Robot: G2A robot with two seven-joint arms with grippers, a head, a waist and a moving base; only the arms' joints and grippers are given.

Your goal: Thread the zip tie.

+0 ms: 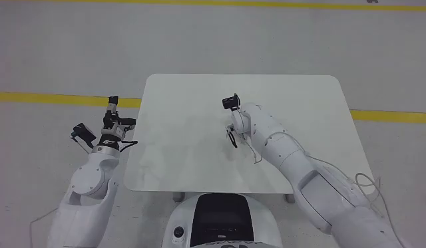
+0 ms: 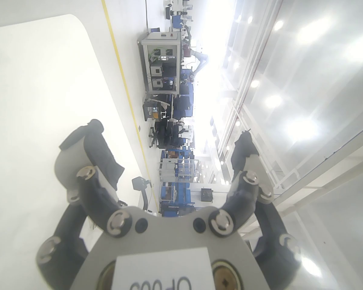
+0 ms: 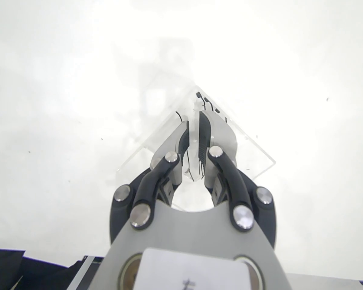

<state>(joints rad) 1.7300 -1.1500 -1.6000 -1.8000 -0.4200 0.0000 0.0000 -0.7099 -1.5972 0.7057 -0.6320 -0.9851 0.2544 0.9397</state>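
Several thin black zip ties [image 3: 206,100] lie on a clear plastic plate [image 3: 254,158] on the white table [image 1: 299,102]. My right gripper [image 3: 194,119] is down on this plate near the table's middle [image 1: 231,138]. Its fingers stand almost together, and a black zip tie strand [image 3: 188,164] runs between them. My left gripper [image 2: 169,131] hangs off the table's left side [image 1: 118,115], wide open and holding nothing, aimed out at the room.
The table's rounded left corner [image 2: 78,25] lies beside the left gripper. Yellow floor lines [image 1: 40,98] run past the table's left and far sides. Bare tabletop surrounds the clear plate.
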